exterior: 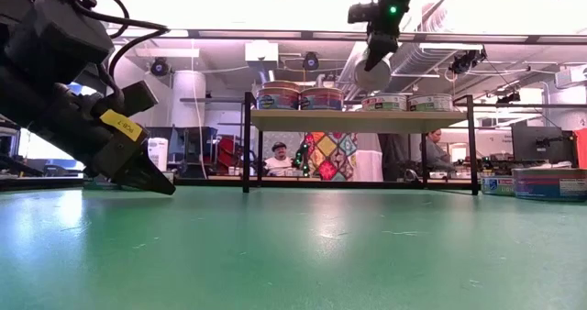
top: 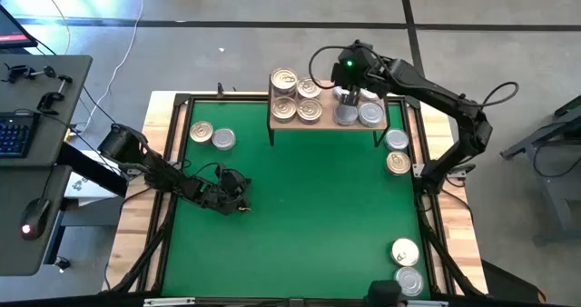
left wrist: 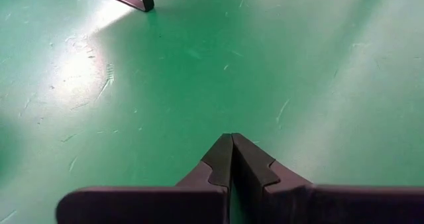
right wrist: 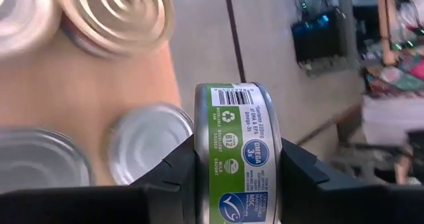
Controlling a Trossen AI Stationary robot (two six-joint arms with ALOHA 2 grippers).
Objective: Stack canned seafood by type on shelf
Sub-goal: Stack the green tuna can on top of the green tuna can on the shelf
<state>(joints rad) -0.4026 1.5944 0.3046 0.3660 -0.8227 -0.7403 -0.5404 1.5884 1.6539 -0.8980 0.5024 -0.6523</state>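
Note:
The shelf [top: 327, 123] [exterior: 358, 120] stands at the far edge of the green mat. It carries several golden-lidded tins [top: 297, 98] on its left half, some stacked, and several silver-lidded tins [top: 370, 114] on its right half. My right gripper [top: 349, 94] [exterior: 378, 49] [right wrist: 237, 159] hovers above the shelf's right half, shut on a green-labelled tin [right wrist: 238, 151] [exterior: 371, 71]. My left gripper [top: 240, 198] [exterior: 156, 180] [left wrist: 232, 151] is shut, low over the mat's left-middle part, with nothing in it. My right gripper pinches the tin between its two fingers [right wrist: 173, 174], one on each flat face, so the green-labelled side wall [right wrist: 240, 128] faces the wrist camera. The fingers come from above, pointing down. The tin stands on edge, lifted clear above the shelf board [right wrist: 86, 85].
Loose tins stand on the mat [top: 300, 225]: two left of the shelf [top: 211, 135], two right of it [top: 397, 151], two near the right front corner [top: 407, 264]. A wooden frame [top: 168, 153] borders the mat. People sit in the room beyond [exterior: 278, 159].

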